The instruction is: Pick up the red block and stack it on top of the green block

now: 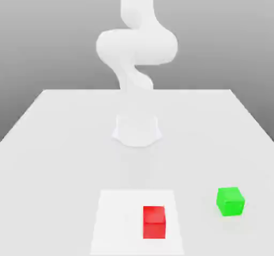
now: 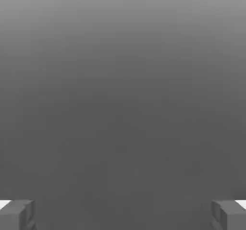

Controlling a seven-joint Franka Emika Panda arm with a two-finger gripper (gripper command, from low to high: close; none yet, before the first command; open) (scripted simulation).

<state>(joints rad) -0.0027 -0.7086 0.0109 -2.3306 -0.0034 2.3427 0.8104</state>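
While the tool (image 2: 123,215) gapes, smooth red block (image 1: 154,222) sits cubic.

The red block (image 1: 154,222), a plain cube, sits upright on the white patch, toward its right edge in the exterior view. The bright green block (image 1: 230,201), slightly turned, rests on the tabletop (image 1: 80,158) near its exterior-view right edge.

No readable text, label, brand, number or sign on anything in either view.

I see a solid red block (image 1: 154,222), a plain green block (image 1: 230,201), and a pale, unpatterned bench (image 1: 64,169).
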